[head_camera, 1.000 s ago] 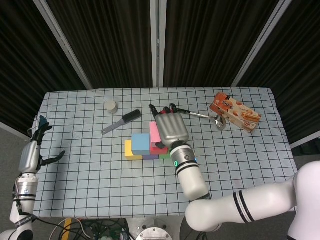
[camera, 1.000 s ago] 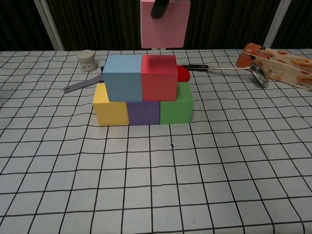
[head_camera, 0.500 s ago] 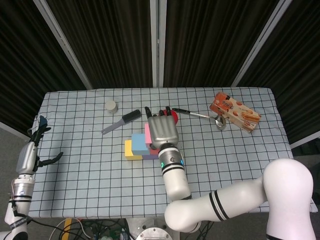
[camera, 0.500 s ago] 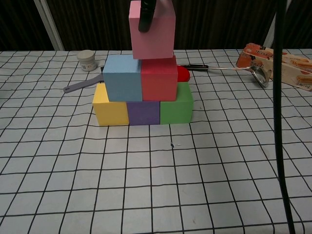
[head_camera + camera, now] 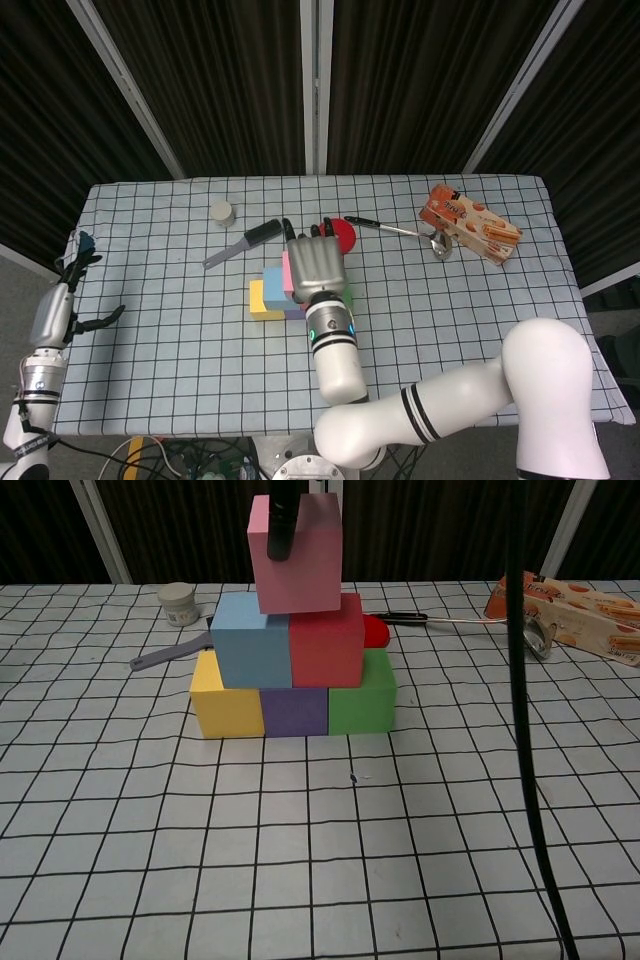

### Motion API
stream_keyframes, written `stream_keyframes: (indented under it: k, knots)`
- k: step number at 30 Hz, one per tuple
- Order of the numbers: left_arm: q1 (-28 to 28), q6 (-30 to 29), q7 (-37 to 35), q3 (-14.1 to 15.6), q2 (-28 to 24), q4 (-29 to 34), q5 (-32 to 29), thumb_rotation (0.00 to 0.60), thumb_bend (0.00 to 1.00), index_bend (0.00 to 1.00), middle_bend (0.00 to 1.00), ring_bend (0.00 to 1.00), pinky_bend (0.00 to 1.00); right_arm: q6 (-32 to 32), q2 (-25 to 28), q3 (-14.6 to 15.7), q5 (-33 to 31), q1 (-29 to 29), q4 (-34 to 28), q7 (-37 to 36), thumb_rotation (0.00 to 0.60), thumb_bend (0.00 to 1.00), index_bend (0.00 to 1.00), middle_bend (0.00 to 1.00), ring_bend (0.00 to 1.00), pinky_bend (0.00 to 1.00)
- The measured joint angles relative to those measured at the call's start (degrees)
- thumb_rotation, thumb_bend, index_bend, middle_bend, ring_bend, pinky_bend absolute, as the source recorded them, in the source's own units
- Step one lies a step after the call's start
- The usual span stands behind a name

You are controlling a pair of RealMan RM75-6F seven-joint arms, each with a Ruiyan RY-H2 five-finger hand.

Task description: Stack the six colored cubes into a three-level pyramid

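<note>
Since the earlier frames the pink cube [image 5: 297, 553] has travelled left and down; it now sits slightly tilted over the seam between the blue cube [image 5: 252, 640] and red cube [image 5: 326, 638], touching or just above them, cannot tell which. Right hand [image 5: 314, 267] grips it from above, one dark finger [image 5: 283, 520] down its front face. Base row: yellow cube [image 5: 227, 705], purple cube [image 5: 295, 711], green cube [image 5: 361, 697], touching side by side. Left hand [image 5: 80, 287] hangs off the checked table's [image 5: 480, 300] left edge, fingers apart, holding nothing
</note>
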State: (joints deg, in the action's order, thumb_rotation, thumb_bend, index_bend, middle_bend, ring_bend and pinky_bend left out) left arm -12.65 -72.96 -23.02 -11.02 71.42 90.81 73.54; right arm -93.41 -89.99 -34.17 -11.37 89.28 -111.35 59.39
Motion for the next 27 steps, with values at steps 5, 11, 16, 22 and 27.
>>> stream_keyframes:
  k: [5, 11, 16, 22, 27]
  knots:
    - [-0.1, 0.0, 0.0, 0.0, -0.2, 0.2, 0.1, 0.6, 0.16, 0.07, 0.13, 0.07, 0.18, -0.3, -1.5, -0.4, 0.3, 0.0, 1.1, 1.0, 0.6, 0.21, 0.0, 0.56, 0.15, 0.0]
    - [0.0, 0.0, -0.4, 0.0, -0.4, 0.1, 0.0, 0.6, 0.17, 0.07, 0.13, 0.07, 0.18, -0.3, -3.0, -1.0, 0.9, -0.2, 2.5, 2.0, 0.6, 0.21, 0.0, 0.56, 0.15, 0.0]
    - [0.1, 0.0, -0.8, 0.1, -0.5, 0.0, 0.1, 0.6, 0.16, 0.07, 0.13, 0.07, 0.18, -0.3, -3.9, -1.6, 1.4, -0.6, 3.1, 2.8, 0.6, 0.21, 0.0, 0.56, 0.15, 0.0]
    - [0.1, -0.1, -0.9, 0.2, -0.5, -0.2, 0.3, 0.6, 0.16, 0.07, 0.13, 0.07, 0.18, -0.6, -4.9, -1.9, 2.3, -0.9, 3.6, 3.5, 0.6, 0.21, 0.0, 0.57, 0.16, 0.0]
    - [0.1, 0.1, -1.1, 0.3, -0.4, -0.6, 0.2, 0.6, 0.16, 0.07, 0.13, 0.07, 0.18, -1.1, -5.7, -2.2, 2.9, -1.1, 4.0, 4.0, 0.6, 0.21, 0.0, 0.57, 0.16, 0.0]
